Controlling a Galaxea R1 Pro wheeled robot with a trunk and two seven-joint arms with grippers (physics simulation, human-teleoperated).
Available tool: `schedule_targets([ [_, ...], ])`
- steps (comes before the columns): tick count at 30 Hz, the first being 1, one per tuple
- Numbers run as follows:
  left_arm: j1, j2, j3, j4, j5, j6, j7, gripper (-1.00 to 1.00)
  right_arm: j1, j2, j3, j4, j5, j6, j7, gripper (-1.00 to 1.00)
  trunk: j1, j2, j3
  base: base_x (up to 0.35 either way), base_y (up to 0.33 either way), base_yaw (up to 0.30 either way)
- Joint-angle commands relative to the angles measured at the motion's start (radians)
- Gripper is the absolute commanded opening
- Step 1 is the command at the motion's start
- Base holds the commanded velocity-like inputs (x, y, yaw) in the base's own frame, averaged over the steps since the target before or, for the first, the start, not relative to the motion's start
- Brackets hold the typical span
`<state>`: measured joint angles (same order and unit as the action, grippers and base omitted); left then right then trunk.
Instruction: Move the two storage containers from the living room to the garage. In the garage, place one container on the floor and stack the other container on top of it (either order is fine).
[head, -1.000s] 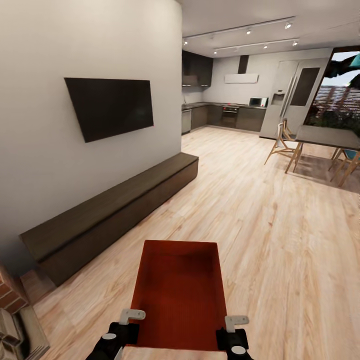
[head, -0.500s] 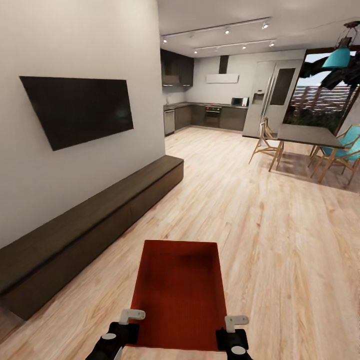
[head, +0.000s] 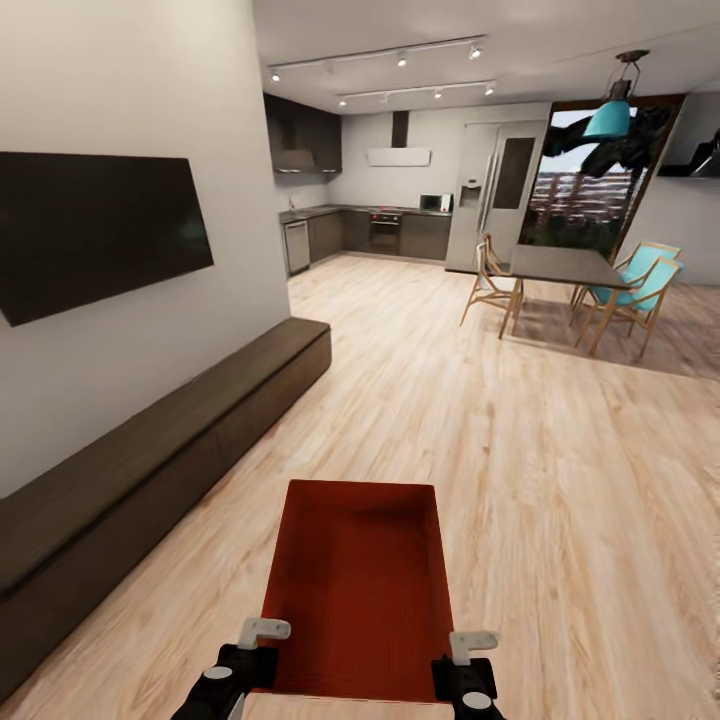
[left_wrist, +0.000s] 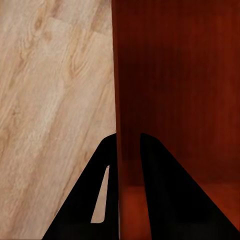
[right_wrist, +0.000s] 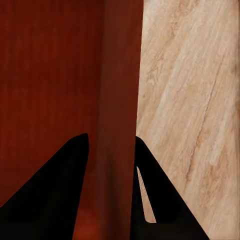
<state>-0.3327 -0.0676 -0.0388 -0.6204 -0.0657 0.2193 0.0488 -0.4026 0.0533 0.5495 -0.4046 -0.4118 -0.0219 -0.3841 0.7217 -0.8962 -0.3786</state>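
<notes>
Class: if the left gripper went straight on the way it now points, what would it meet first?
The storage container: the left gripper already straddles its wall, so it would slide along that wall; the wood floor lies beyond.

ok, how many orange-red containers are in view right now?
1. The storage container is held out in front of the robot, left gripper and right gripper clamped on its side walls. No second one is nested inside.

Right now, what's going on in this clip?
The robot is carrying one orange-red rectangular storage container in front of it over the light wood-plank floor of the living room. The left gripper and right gripper each clamp a side wall of the bin. A long dark-brown cabinet and black wall TV are at the left, with a kitchen and dining table ahead.
</notes>
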Motion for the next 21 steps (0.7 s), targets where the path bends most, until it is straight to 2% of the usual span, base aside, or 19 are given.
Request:
schedule_targets([
  [1, 0.001, 0.0, -0.029, -0.001, -0.101, 0.006, 0.013, -1.0, -0.004, 0.0, -0.01, -0.006, -0.004, -0.004, -0.076, -1.0, 0.0, -0.001, -0.001, 0.218, 0.0, -0.24],
  [21, 0.001, 0.0, -0.03, -0.001, -0.101, 0.007, 0.013, -1.0, -0.004, 0.0, -0.009, -0.006, -0.004, -0.004, -0.076, -1.0, 0.0, -0.001, -0.001, 0.222, 0.0, -0.24],
])
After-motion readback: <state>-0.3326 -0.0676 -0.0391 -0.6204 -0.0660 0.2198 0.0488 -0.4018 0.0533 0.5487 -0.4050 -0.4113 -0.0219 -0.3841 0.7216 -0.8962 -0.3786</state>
